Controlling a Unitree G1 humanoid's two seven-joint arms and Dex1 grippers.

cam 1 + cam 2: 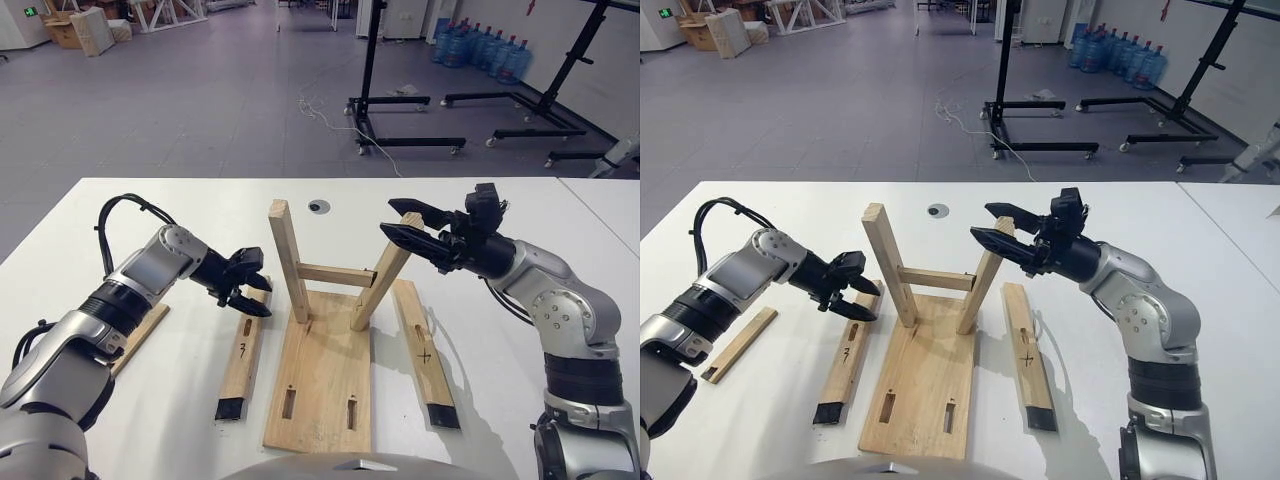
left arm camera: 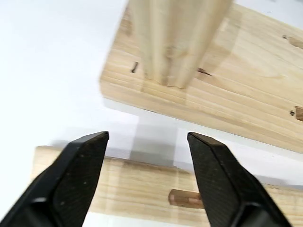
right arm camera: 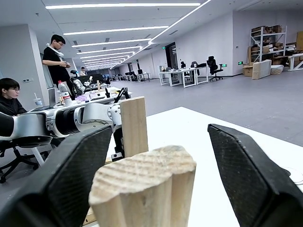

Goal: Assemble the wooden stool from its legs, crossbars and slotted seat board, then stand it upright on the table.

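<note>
The slotted seat board (image 1: 320, 385) lies flat at the table's middle. Two legs stand up from its far end, the left leg (image 1: 288, 262) and the right leg (image 1: 383, 275), joined by a crossbar (image 1: 335, 274). A loose leg (image 1: 243, 350) lies left of the board, and another, marked with a cross (image 1: 425, 350), lies to its right. A thin crossbar (image 1: 135, 340) lies at far left. My left gripper (image 1: 250, 293) is open just over the far end of the left loose leg (image 2: 142, 189), by its slot. My right gripper (image 1: 405, 222) is open on either side of the right leg's top (image 3: 144, 189).
A round hole (image 1: 318, 207) sits in the white table (image 1: 520, 200) behind the legs. Black wheeled stands (image 1: 400, 110) and water bottles (image 1: 480, 45) are on the floor beyond. A second table (image 1: 610, 205) adjoins at the right.
</note>
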